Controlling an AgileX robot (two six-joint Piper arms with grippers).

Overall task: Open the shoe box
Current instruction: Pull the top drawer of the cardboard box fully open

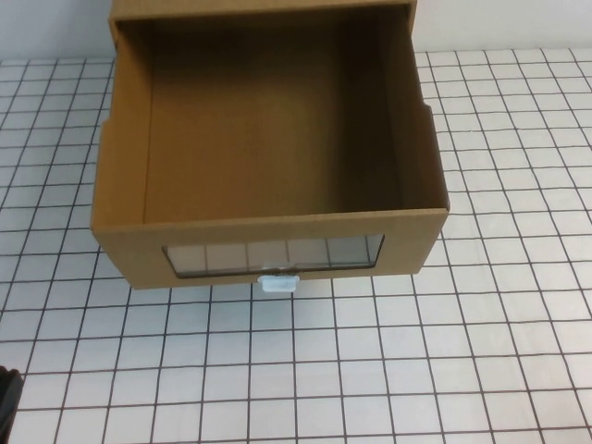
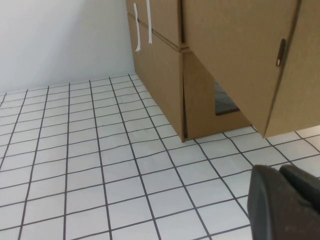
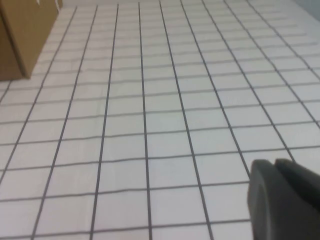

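The brown cardboard shoe box (image 1: 268, 139) stands at the back middle of the table with its drawer slid out toward me. The drawer's inside is bare. Its front panel has a clear window (image 1: 273, 254) and a small white pull tab (image 1: 278, 283) below it. My left gripper (image 2: 279, 170) is shut on nothing, low over the tiles, well to the left of the box (image 2: 230, 60). My right gripper (image 3: 274, 165) is also shut and holds nothing, hovering over the tiles apart from the box corner (image 3: 22, 35). It does not show in the high view.
The table is white with a black grid (image 1: 444, 351). A white wall (image 2: 60, 40) rises behind it. A dark part of my left arm (image 1: 7, 398) shows at the near left corner. Two white tape strips (image 2: 143, 25) mark the box's side.
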